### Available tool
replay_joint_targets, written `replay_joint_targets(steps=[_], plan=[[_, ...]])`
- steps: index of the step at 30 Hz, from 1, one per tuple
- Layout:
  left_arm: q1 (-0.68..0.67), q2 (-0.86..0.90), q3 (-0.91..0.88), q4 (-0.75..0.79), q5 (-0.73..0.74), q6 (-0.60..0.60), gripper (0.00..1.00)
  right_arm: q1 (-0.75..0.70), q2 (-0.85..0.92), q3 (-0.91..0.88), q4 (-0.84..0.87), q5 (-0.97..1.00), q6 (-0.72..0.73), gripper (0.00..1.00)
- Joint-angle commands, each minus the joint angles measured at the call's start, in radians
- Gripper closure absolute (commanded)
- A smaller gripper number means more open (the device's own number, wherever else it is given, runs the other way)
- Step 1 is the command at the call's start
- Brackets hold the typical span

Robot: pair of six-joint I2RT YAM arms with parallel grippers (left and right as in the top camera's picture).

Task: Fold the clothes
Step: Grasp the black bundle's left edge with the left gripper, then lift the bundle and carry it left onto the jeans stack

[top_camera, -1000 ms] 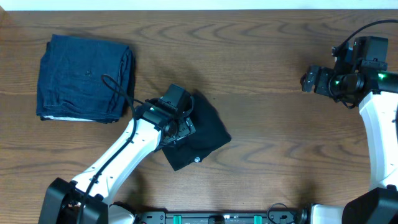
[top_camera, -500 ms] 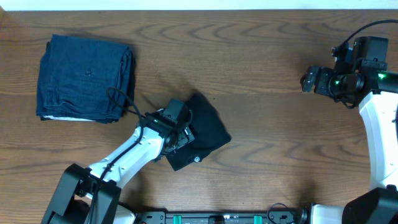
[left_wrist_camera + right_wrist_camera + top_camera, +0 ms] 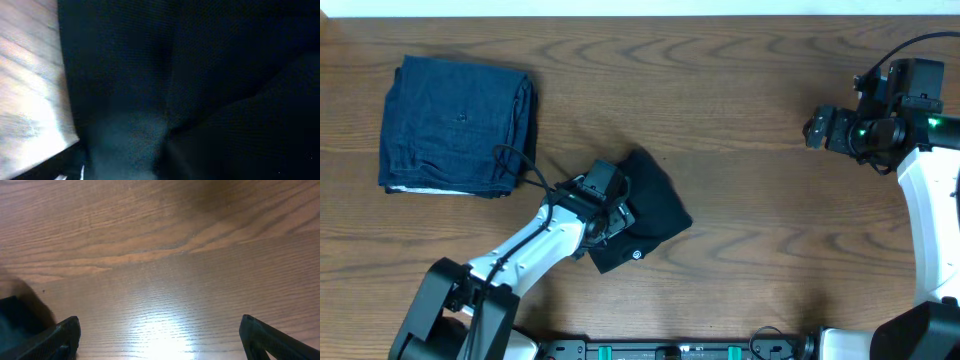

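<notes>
The black T-shirt (image 3: 655,205) lay in a small folded bundle near the middle of the wooden table (image 3: 740,80), toward its front edge. It sat at a slant, and a small white logo (image 3: 637,254) showed at its lower corner. The left arm reached in from the lower left, and the left gripper (image 3: 612,213) was down on the bundle's left side. From overhead its body hid the fingers. In the left wrist view the dark cloth filled nearly everything, with only a strip of wood showing at the left edge, so I could not tell whether that pincer was spread, closed or clamped on the shirt.

The right gripper (image 3: 812,131) sat far off at the table's right side, well apart from the shirt and pointing left. In the right wrist view its 2 fingertips (image 3: 65,335) appeared at opposite lower corners – spread wide, with only bare wood grain between them and nothing held.

A dark blue folded garment (image 3: 455,125) rested in the far left corner of the table, with a thin pale edge showing along its near side. It was well apart from the T-shirt and was not touched by either arm, though a loop of the left arm's cable crossed close to its right edge.
</notes>
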Motion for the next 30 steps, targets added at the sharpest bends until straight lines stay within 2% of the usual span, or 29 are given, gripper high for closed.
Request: replay_joint_targets(steps=[1, 3, 6, 8, 9, 19, 23, 30], plan=[[0.006, 0.074, -0.034, -0.010, -0.030, -0.028, 0.37, -0.005, -0.001, -0.001, -0.001, 0.005, 0.000, 0.01], [0.006, 0.074, -0.034, -0.007, -0.020, -0.028, 0.54, -0.005, -0.001, -0.001, -0.001, 0.005, 0.000, 0.01], [0.006, 0.074, -0.034, -0.008, -0.019, -0.028, 0.72, -0.005, -0.001, -0.001, -0.001, 0.005, 0.000, 0.01], [0.006, 0.073, -0.032, -0.007, -0.012, -0.027, 0.91, -0.005, -0.001, -0.001, -0.001, 0.005, 0.000, 0.01], [0.006, 0.072, -0.028, -0.007, -0.005, -0.027, 0.94, -0.005, -0.001, -0.001, -0.001, 0.005, 0.000, 0.01], [0.006, -0.024, 0.149, -0.002, -0.029, 0.184, 0.94, -0.005, -0.001, -0.001, -0.001, 0.005, 0.000, 0.01], [0.008, -0.064, 0.248, 0.057, -0.029, 0.246, 0.94, -0.005, -0.001, -0.001, -0.001, 0.005, 0.000, 0.01], [0.092, -0.102, 0.340, 0.195, -0.029, 0.269, 0.94, -0.005, -0.001, -0.001, -0.001, 0.005, 0.000, 0.01]])
